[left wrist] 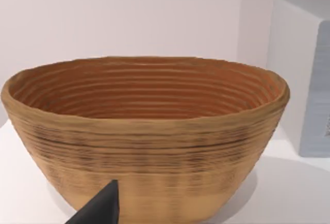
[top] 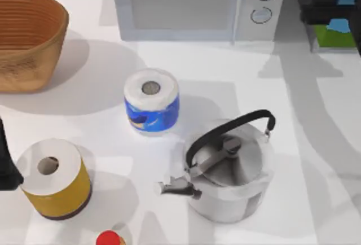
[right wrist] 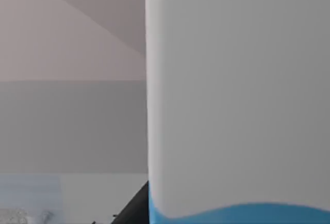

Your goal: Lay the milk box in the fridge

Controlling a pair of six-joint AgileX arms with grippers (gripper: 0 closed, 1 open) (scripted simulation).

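Milk box (top: pixel 337 27) sits at the far right corner of the top view, cut off by the edge; blue and green patches show behind the dark parts of the right gripper (top: pixel 327 11), which lies across it. Whether that gripper is pinching the box or merely set against it cannot be told. The right wrist view shows the milk box (right wrist: pixel 237 95) very close, a white face with a blue band along one edge, and a dark finger (right wrist: pixel 135 207) beside that face. A dark grey edge beside the box in the top view may be the fridge, but too little shows to be sure.

Left gripper (top: pixel 7 166) rests at the left edge of the bench (top: pixel 316 143), just beside a yellow-wrapped paper roll (top: pixel 56 180); its spread cannot be told. The left wrist view shows one dark fingertip (left wrist: pixel 100 208) before a woven basket (left wrist: pixel 147 136), with the microwave's (left wrist: pixel 304 74) side beyond it.

The top view adds the basket (top: pixel 25 42) at far left, the microwave (top: pixel 197 5) at the back, a blue-wrapped paper roll (top: pixel 151 103) at mid-bench, a kettle (top: pixel 228 171) near it, and a red cap (top: pixel 109 238) cut off at the near edge.
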